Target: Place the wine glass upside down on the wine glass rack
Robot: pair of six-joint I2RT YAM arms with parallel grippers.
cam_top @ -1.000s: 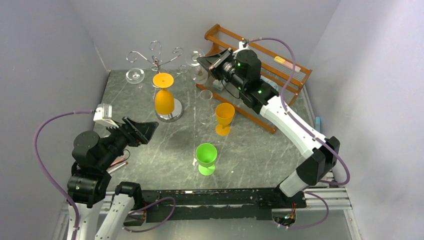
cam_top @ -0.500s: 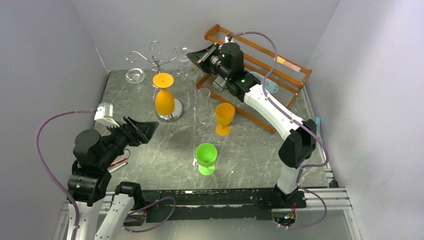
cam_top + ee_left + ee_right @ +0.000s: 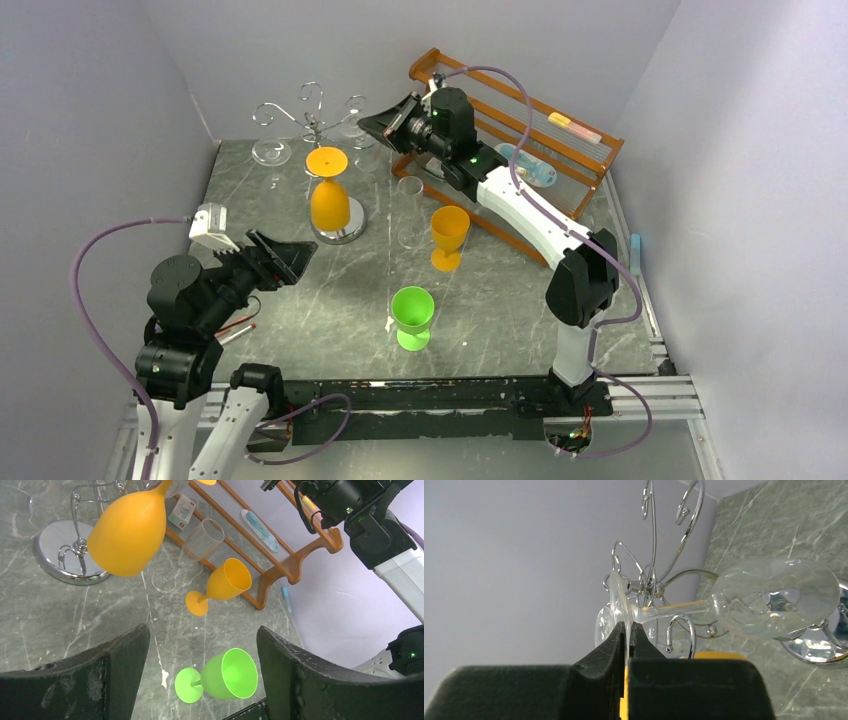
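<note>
The left tool [image 3: 283,262], jaws wide apart and empty, hangs over the counter [image 3: 500,300] well in front of the wine glass rack [image 3: 316,122], to its left. An orange glass [image 3: 329,200] hangs upside down on the rack. At the rack's right side, the right tool [image 3: 628,630] is clamped on the foot of the clear wine glass [image 3: 769,597], whose stem lies alongside the scroll arms.

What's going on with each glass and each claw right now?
Left gripper: open, empty.
Right gripper: shut on the clear wine glass, by its foot.
Clear wine glass: held up at the rack, by its curled arms.
Hanging orange glass: upside down on the rack.
Other orange glass: upright on the table.
Green glass: upright on the table.
Tall clear glass: upright on the table.
</note>
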